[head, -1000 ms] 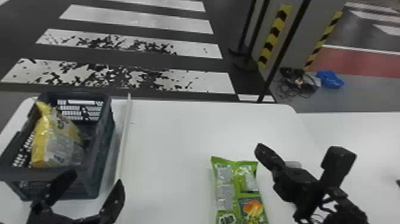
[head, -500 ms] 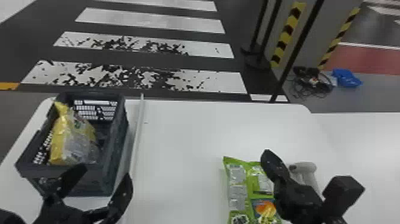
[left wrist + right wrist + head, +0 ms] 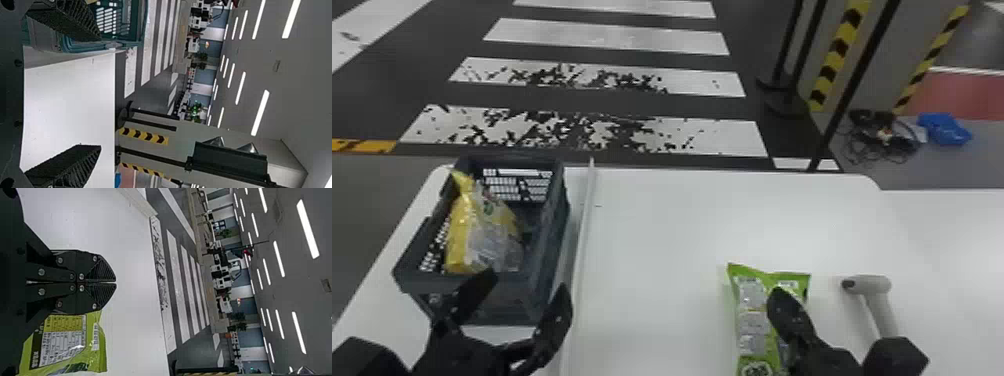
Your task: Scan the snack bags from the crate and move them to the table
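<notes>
Green bag (image 3: 751,300) already placed on table (image 3: 657,240), lying flat, partly covered by right gripper (image 3: 116,283); whether it was scanned can't be told. Yellow bag (image 3: 482,240) is left in crate (image 3: 552,250), leaning on its side wall, so the task is judged part done: yellow bag to be lifted out, scanned, set down. Right gripper is closed, fingers meeting, nothing held. Left gripper (image 3: 526,289) is spread wide at crate's near side, nothing gripped. Scanner (image 3: 879,286) is set down on table beside green bag, unheld. White strip (image 3: 585,215) is laid between crate and green bag.

By view: yellow bag's place in crate and scanner are given by head view; the meeting fingertips and green bag's printed panel by right wrist view; left gripper's empty gap and crate's outer wall by left wrist view.
</notes>
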### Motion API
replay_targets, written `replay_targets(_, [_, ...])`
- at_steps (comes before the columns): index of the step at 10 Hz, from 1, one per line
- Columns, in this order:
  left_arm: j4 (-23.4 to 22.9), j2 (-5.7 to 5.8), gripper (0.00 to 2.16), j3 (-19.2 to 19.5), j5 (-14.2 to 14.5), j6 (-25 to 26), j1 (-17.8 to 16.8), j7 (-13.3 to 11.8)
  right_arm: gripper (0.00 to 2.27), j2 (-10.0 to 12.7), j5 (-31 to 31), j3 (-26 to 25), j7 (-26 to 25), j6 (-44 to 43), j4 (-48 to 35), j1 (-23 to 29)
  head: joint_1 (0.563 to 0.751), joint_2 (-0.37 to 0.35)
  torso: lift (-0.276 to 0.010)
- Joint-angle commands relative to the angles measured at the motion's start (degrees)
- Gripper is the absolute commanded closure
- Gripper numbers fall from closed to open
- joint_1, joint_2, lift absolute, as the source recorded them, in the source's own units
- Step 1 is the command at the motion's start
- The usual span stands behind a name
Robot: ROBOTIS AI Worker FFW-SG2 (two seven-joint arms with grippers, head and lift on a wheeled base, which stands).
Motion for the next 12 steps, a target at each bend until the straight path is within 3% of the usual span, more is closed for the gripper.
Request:
replay_targets(1, [0.02, 0.06, 0.01, 0.11, 0.01, -0.22, -0.04, 0.09, 2.24, -0.17, 0.99, 0.4, 0.09, -3.49, 3.26, -0.62, 0.695, -0.082, -0.095])
replay_targets(3, [-0.16, 0.33, 0.01, 0.46, 0.09, -0.22, 0.4, 0.09, 2.24, -1.4, 1.78, -0.3, 0.7, -4.55, 7.48, -3.52, 0.695, -0.083, -0.095])
replay_targets(7, [-0.33, 0.42, 0.01, 1.52, 0.36, -0.92, 1.46, 0.09, 2.24, -1.76, 1.08, -0.83, 2.9, -7.18, 15.21, -7.13, 0.695, -0.099, -0.095])
replay_targets(12, [-1.39, 0.33, 0.01, 3.01, 0.71, -1.27, 2.6, 0.09, 2.24, -2.46, -0.24, -0.83, 10.28, -8.06, 23.3, -10.55, 0.695, -0.072, -0.095])
